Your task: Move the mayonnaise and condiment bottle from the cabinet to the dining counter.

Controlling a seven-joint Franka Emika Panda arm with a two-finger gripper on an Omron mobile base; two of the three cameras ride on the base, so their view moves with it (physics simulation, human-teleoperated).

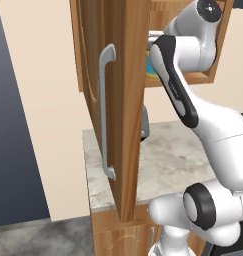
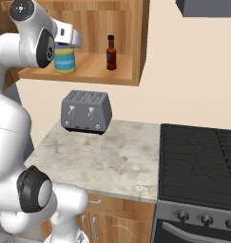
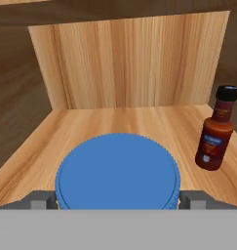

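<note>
Flanking mayonnaise point(image 3: 118, 171), fingers point(image 3: 41, 200) spread, condiment bottle point(image 3: 217, 129) near

The jar point(image 3: 118, 171) is sitting between the fingers point(image 3: 42, 199), filling nearly the whole gap. The bottle point(image 3: 216, 129) is standing well apart to one side, leaving bare shelf point(image 3: 154, 119) between them and behind, up to the back wall. The open door point(image 1: 124, 100) is walling off the cabinet's left (seen from the left base view). The toaster point(image 2: 85, 112) is sitting below the shelf.
</note>
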